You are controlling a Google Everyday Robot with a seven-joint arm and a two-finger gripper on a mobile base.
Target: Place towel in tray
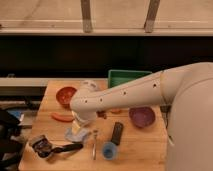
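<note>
The towel [76, 134] is a pale blue-grey crumpled cloth lying on the wooden table [145, 145], front left of centre. The tray [125, 77] is a green bin at the table's back edge, right of centre. My white arm reaches in from the right across the table. My gripper [81, 120] is at the arm's rounded end, directly above and at the towel's far edge. The arm's bulk hides all but one of its fingers.
A red bowl [65, 95] stands at the back left and a purple bowl [141, 116] on the right. A red-orange pepper [62, 117], a black bar [116, 133], a blue cup [109, 149], a spoon [94, 145] and a black utensil [50, 147] lie along the front.
</note>
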